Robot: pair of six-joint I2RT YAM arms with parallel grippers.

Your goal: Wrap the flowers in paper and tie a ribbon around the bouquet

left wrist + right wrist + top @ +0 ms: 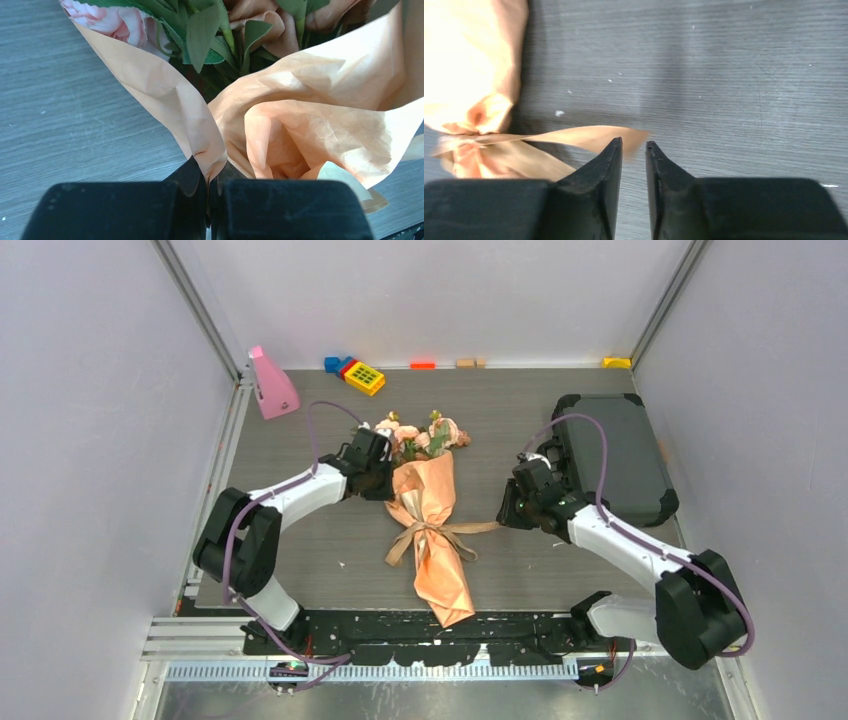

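The bouquet (432,530) lies on the table between the arms, its flowers (425,432) pointing away and its peach paper (445,580) tapering toward the near edge. A tan ribbon (440,531) is tied round its waist, with one end trailing right. My left gripper (385,480) is at the cone's upper left rim, shut on a fold of the paper (320,100) just below the pink roses and leaves (200,30). My right gripper (634,145) stands slightly open just above the table. The loose ribbon end (574,136) lies at its fingertips, ungripped.
A black case (610,455) lies flat behind the right arm. A pink wedge-shaped object (270,385) and coloured toy blocks (362,375) sit near the back wall. Grey walls enclose the table on three sides.
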